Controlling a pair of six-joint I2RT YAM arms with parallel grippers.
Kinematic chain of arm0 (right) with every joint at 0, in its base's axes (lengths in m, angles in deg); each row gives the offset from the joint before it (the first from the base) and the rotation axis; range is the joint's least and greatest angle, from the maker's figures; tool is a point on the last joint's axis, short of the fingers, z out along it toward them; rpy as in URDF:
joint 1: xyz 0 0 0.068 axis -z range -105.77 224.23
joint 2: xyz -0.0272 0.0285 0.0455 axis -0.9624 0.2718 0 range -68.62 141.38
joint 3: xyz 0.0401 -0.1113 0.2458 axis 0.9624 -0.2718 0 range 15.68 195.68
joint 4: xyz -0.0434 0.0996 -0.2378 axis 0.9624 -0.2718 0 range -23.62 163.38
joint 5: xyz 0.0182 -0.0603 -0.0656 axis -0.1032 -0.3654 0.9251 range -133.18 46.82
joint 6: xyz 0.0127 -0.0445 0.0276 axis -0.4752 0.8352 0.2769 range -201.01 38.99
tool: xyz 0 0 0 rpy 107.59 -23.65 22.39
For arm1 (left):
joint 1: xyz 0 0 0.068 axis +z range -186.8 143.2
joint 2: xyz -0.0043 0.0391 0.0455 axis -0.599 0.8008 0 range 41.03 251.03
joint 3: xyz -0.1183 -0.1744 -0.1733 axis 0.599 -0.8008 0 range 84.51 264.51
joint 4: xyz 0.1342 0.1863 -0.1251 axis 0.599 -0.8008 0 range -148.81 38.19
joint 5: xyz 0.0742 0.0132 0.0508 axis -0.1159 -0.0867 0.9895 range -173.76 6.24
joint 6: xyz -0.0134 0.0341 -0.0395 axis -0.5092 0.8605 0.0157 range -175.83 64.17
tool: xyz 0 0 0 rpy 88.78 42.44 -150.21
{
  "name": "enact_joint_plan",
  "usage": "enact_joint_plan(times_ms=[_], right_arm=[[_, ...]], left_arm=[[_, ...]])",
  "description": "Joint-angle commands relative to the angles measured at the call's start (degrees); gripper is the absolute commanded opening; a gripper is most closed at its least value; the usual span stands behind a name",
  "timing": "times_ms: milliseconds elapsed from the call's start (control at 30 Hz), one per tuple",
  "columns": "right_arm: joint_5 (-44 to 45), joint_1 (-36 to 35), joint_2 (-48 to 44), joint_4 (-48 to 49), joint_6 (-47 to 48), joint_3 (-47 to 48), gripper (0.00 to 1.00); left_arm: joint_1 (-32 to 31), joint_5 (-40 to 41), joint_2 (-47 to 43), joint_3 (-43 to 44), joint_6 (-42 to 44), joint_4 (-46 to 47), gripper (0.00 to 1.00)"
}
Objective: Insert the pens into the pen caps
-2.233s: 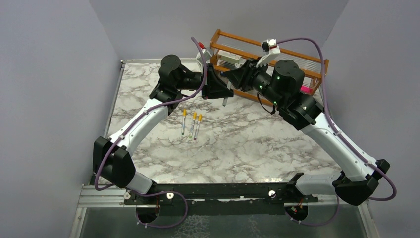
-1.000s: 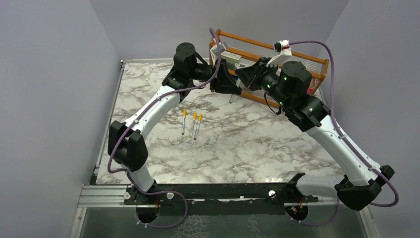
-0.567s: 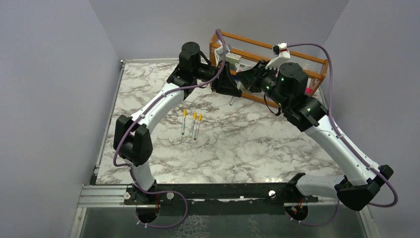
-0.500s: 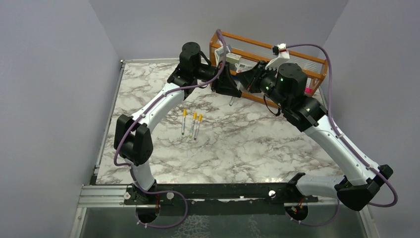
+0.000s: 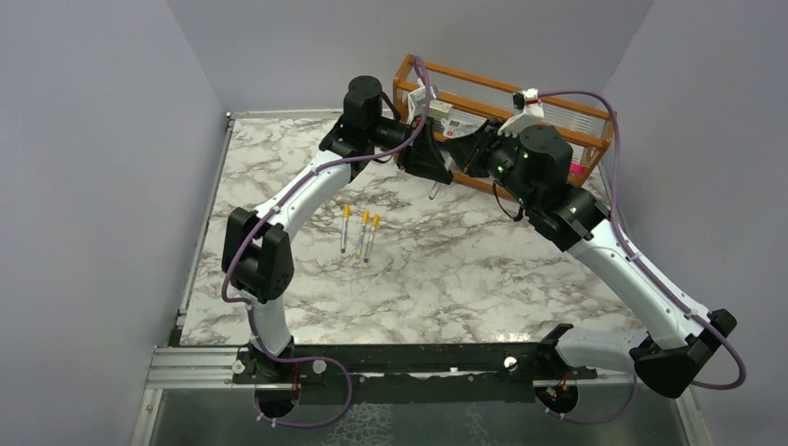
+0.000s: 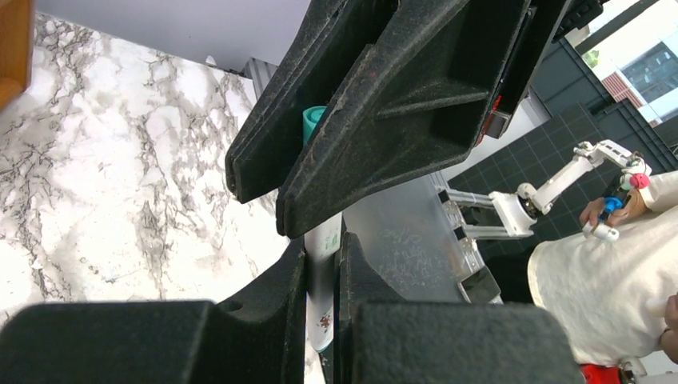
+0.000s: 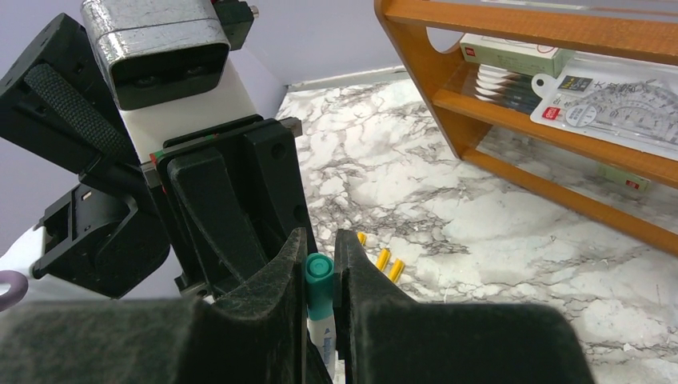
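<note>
right wrist: rack (image 7: pixel 520 20) holds stationery packets (image 7: pixel 612 104), teal cap (image 7: pixel 319 276) on pen (image 7: pixel 324 334).

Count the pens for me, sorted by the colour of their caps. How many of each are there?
Yellow-capped pens: 3
Teal-capped pen: 1
Total: 4

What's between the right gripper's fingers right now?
A teal-green cap on a white pen, pinched by the right gripper. The pen's lower part is hidden behind the gripper itself.
</note>
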Motion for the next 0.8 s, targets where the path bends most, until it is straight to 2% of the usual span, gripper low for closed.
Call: enact_joint_plan(times_ms=[0, 167, 200, 300, 367, 500, 567, 667, 767], right_arm=[[-17.9, -6.0, 0.2, -20.7, -3.5, -7.3, 0.01], [-10.1, -5.9, -4.1, -15.3, -6.1, -4.1, 0.01], [-8.4, -5.9, -4.4, -14.9, -6.4, -2.9, 0.07], [-0.1, -5.8, -5.7, -14.7, -8.6, -0.4, 0.48], [4.7, -5.8, -7.3, -14.0, -8.6, 0.1, 0.63], [10.2, -5.8, -10.6, -13.9, -8.2, -0.6, 0.66], [11.3, -5.8, -10.9, -15.7, -7.8, -1.0, 0.66], [10.2, -5.8, -10.5, -18.3, -8.0, -1.9, 0.66], [8.2, -5.8, -11.0, -17.8, -9.0, -4.3, 0.66]], left_arm=[[2.1, 18.9, -1.5, 5.5, -0.1, 11.6, 0.0], [2.1, 19.5, -5.5, -7.1, 2.1, 11.6, 0.0], [2.2, 19.9, -6.8, -10.8, 3.2, 11.6, 0.0], [2.2, 21.3, -10.8, -21.2, 5.8, 11.6, 0.0], [2.3, 22.2, -12.9, -26.8, 6.8, 11.6, 0.0], [2.8, 26.5, -15.0, -34.2, 10.0, 8.7, 0.0], [3.0, 33.6, -14.6, -34.4, 15.5, 0.0, 0.0], [3.0, 49.2, -12.7, -32.4, 21.0, -12.4, 0.0], [3.1, 59.9, -10.9, -32.0, 21.6, -17.6, 0.0]])
